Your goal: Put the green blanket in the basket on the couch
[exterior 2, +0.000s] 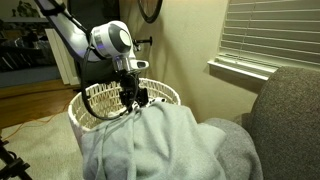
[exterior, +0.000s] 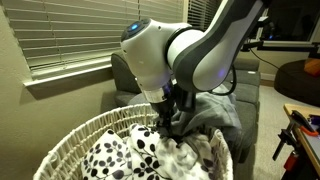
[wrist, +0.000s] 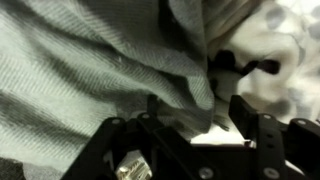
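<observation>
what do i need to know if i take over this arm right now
The gripper is low at the basket rim, at the edge of the green blanket; it is closing but not yet clamped.
The green blanket is mostly heaped on the couch, with one end reaching the basket.
A spotted cloth lies inside the basket.
Done: the arm is at the blanket.
Left: close the grip, bring the whole blanket into the basket, release.

You see the blanket (exterior 2: 170,140) as soft, matt fleece, finely ribbed in the wrist view. Your basket (exterior 2: 100,96) is white woven wicker, the couch (exterior 2: 290,110) matt grey cloth. The arm (exterior: 185,50) has a smooth, glossy white shell; the tool (wrist: 195,115) is matt black.
</observation>
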Action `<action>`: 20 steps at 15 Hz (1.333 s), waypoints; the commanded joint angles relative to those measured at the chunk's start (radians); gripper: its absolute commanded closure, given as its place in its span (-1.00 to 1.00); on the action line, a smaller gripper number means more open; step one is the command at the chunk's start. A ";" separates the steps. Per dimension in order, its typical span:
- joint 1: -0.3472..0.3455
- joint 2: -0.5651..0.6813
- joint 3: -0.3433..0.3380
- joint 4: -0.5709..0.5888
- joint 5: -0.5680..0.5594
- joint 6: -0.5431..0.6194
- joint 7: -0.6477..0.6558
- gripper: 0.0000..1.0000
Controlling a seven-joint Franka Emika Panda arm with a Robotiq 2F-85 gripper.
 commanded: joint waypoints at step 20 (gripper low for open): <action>0.013 -0.211 -0.088 -0.097 -0.133 -0.111 0.123 0.99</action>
